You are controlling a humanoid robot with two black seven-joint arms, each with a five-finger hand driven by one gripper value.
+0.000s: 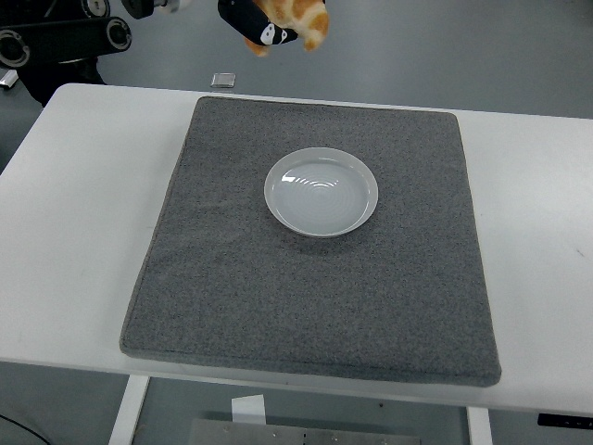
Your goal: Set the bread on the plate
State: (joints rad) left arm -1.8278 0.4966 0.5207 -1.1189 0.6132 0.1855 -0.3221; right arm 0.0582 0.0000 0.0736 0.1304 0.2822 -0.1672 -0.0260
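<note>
A golden-brown bread roll (303, 19) is held in my left hand (269, 28), whose black fingers are curled around it at the picture's top, high above the table's far edge. A white round plate (321, 192) sits empty on the grey mat (315, 297), below and to the right of the hand. The right arm is out of view.
The grey mat covers most of the white table (65, 241). A small silvery object (222, 80) lies on the floor beyond the table's far edge. My left arm's black links (56, 42) show at the top left.
</note>
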